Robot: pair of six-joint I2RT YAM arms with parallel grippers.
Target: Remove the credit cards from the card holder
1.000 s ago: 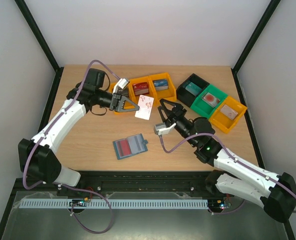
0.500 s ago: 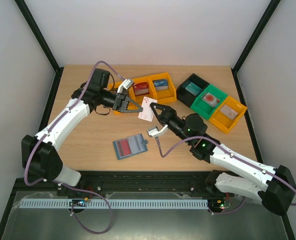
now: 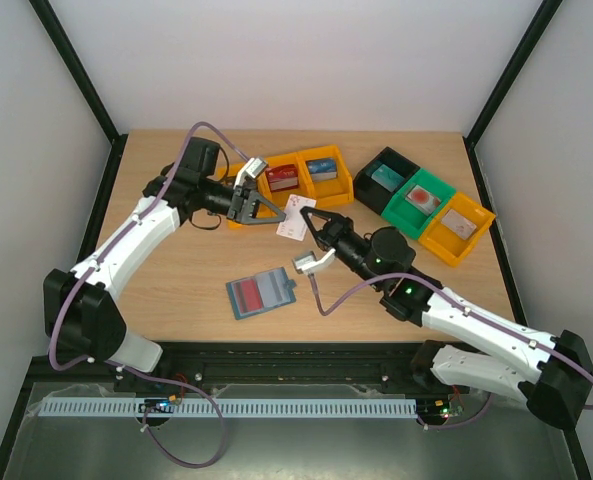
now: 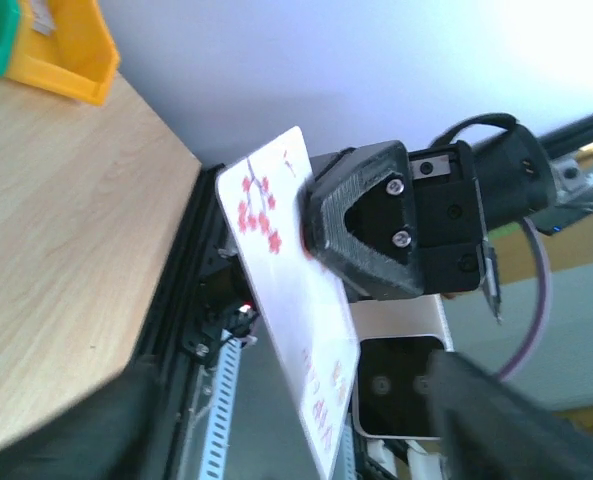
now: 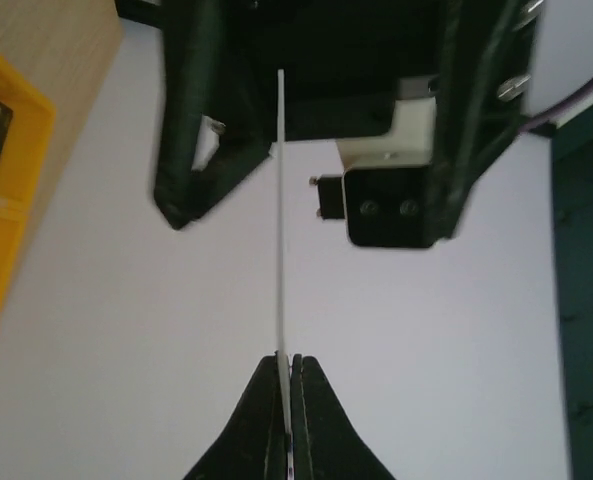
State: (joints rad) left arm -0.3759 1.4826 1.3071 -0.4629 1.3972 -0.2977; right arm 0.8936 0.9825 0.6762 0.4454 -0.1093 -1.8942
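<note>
The white, red-marked credit card hangs on edge above the table, pinched at one end by the right gripper, whose jaws are closed tight on it; the left gripper stands half open around the card's other end, seemingly not touching it; the card holder lies open on the wood nearer the arm bases, well apart; yellow bins sit behind; pale walls all round.

In the left wrist view, the fingers of the left gripper are only dark blurs, and the picture's bottom edge just meets one corner of the white card. The right wrist view shows this card edge-on, its face hidden. From above, the things in the yellow bins are too small to read.
</note>
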